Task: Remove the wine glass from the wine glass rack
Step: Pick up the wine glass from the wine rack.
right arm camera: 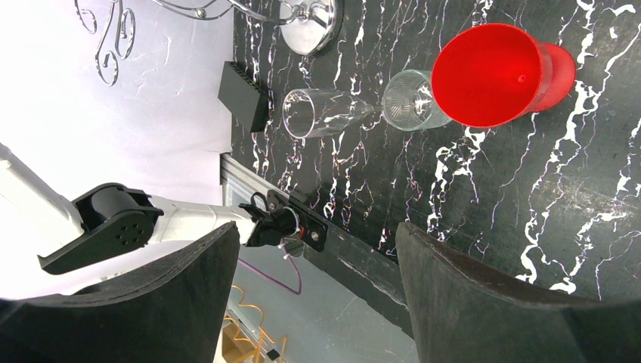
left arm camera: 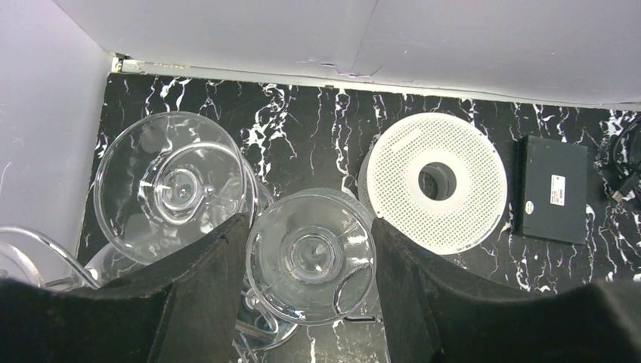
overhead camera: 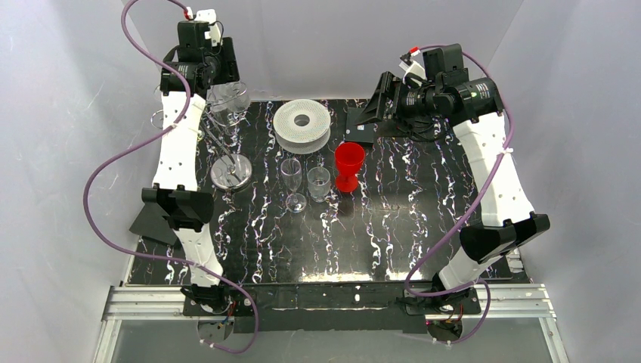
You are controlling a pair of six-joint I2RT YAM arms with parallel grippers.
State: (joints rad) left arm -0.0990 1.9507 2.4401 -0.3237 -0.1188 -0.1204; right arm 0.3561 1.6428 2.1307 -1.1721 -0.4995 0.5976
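Clear wine glass (left arm camera: 310, 257) — sitting upright in the rack.

Robot lab cell; white panel walls (overhead camera: 53, 91); aluminium rail (overhead camera: 143, 299); marbled black table (overhead camera: 378, 242).

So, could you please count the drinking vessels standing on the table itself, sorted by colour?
Clear: 2 (tall flute, small glass)
Red: 1 (red goblet)
Total: 3
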